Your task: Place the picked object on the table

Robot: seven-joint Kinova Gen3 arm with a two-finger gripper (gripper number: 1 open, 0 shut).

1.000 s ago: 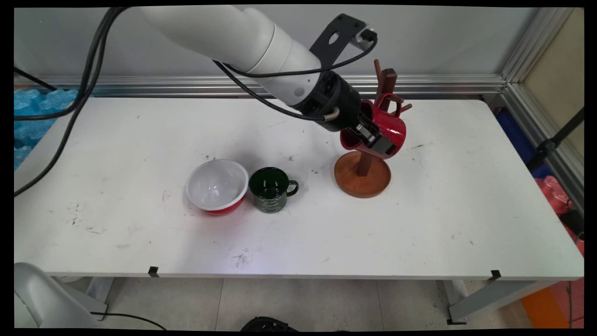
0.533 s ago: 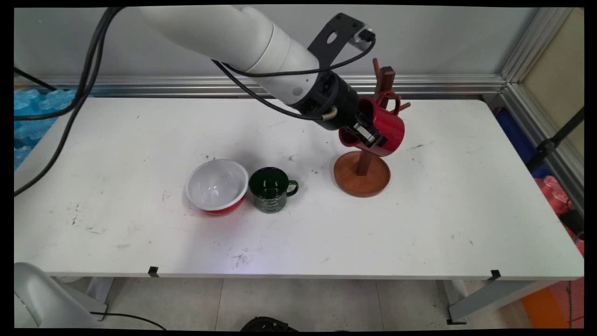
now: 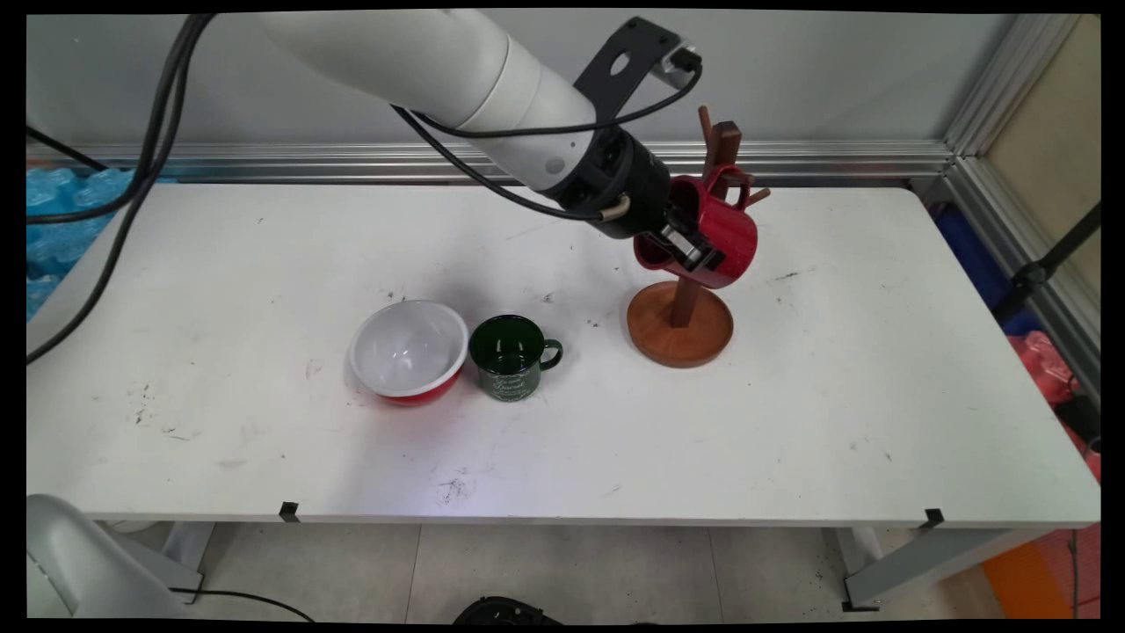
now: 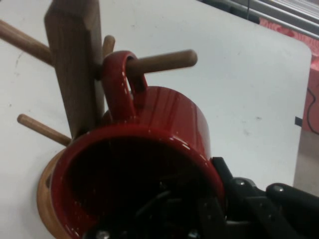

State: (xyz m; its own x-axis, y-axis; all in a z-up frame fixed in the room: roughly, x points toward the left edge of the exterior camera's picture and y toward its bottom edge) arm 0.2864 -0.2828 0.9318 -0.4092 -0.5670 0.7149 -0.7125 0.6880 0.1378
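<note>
One glossy red mug (image 3: pixel 714 230) hangs by its looped handle on a round wooden peg (image 4: pixel 162 61) of the rack (image 3: pixel 679 323), whose base is a turned disc. Gripper (image 3: pixel 693 252) clamps the mug's rim, one finger inside. Green enamel mug (image 3: pixel 511 356) and white-lined bowl (image 3: pixel 409 351) sit close together on the table (image 3: pixel 879 396).

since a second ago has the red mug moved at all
Yes. The red mug, gripped at its rim by the gripper, has moved very slightly; its handle is looped over a peg of the wooden stand.
</note>
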